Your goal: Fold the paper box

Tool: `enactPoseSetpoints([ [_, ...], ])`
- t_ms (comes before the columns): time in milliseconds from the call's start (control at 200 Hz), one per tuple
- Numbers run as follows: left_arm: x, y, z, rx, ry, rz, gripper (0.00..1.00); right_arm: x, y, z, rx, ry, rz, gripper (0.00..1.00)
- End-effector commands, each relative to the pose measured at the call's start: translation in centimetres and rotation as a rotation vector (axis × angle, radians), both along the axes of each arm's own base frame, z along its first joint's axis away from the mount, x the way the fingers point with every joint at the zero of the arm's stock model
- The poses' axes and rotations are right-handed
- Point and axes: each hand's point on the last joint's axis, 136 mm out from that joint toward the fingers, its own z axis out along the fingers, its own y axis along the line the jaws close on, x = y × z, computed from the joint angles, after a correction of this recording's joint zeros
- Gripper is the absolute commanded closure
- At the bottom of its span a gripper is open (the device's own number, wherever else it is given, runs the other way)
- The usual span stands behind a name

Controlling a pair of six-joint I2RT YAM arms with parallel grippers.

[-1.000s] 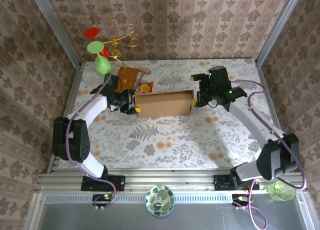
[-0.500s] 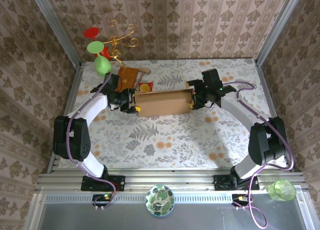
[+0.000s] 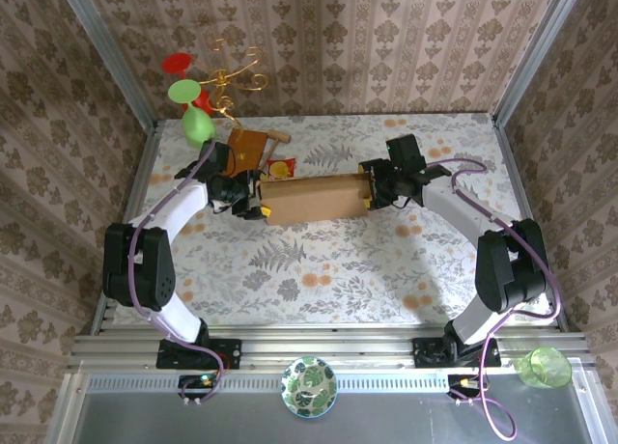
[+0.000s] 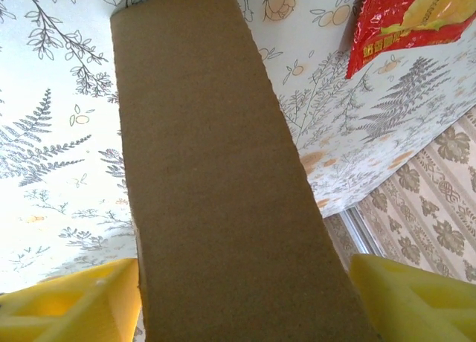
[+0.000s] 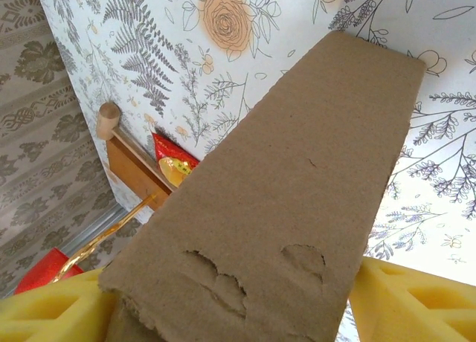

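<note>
Left gripper, right gripper: I clamp the paper box lying between them, one end each. My left wrist adds a red snack packet; my right, a wooden board.

Lit brightly and evenly from overhead. Throws only soft, faint shadows toward 6 o'clock on the table. Sharp from above; slightly soft on the paper box close to the wrist lenses, with washed-out glare near 8 o'clock in the left wrist view and 4 o'clock in the right.

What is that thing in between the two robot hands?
The paper box lies between the left gripper and the right gripper, one end at each, in the top view. Each wrist view shows cardboard between its yellow fingers.
</note>
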Motion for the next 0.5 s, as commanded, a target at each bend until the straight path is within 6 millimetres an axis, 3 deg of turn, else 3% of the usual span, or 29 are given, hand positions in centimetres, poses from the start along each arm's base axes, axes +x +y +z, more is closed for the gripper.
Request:
enactPoseSetpoints([
  [0,-0.3,0.2,0.7,0.019,-0.037,-0.032,0.23,0.5,-0.3,0.0,-0.035,-0.012,-0.021,0.28],
  [160,-1.6,1.8,1.0,0.078,-0.064,-0.072,0.19,0.7,-0.2,0.3,-0.042,-0.006,-0.033,0.3],
  [300,-2.4,4.7,2.2,0.208,-0.133,-0.103,0.17,0.8,-0.3,0.4,-0.047,0.005,-0.041,0.31],
  [410,-3.0,5.9,2.9,0.257,-0.181,-0.131,0.17,0.7,-0.4,0.4,-0.049,0.016,-0.055,0.32],
  [495,-3.7,7.9,3.6,0.392,-0.204,-0.209,0.18,0.8,-0.4,0.6,-0.046,0.024,-0.059,0.32],
])
